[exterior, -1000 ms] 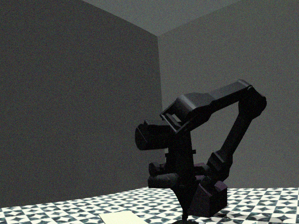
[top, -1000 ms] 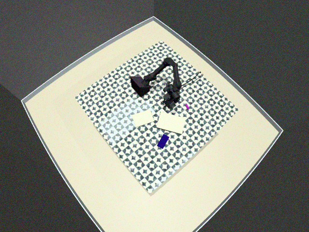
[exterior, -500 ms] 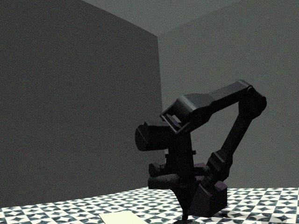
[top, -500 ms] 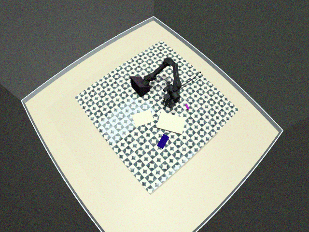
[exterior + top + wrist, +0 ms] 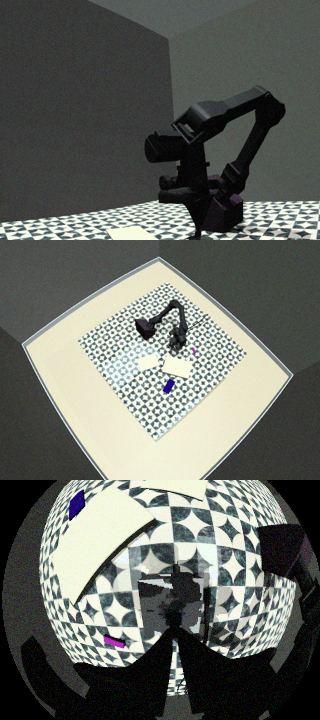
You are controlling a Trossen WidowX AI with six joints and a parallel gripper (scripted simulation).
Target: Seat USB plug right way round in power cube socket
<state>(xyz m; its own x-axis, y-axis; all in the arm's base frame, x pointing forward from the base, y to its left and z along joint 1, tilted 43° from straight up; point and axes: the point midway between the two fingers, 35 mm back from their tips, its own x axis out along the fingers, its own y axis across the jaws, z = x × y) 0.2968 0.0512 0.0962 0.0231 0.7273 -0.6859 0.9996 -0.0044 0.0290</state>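
Checkered mat [image 5: 206,374] carries arm [image 5: 178,314], its base [image 5: 144,329], two cream cards [image 5: 177,366], blue card [image 5: 168,385], magenta stick [image 5: 193,350]. Gripper [image 5: 175,630] points down, fingers pinched narrow on USB plug [image 5: 180,590]; power cube beneath it is dark, seating depth unreadable.

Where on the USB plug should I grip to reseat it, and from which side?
Its exposed body, from straight above, where the tool is shut on it now: the USB plug seems to stand up toward the wrist camera, leaving only its sides free.
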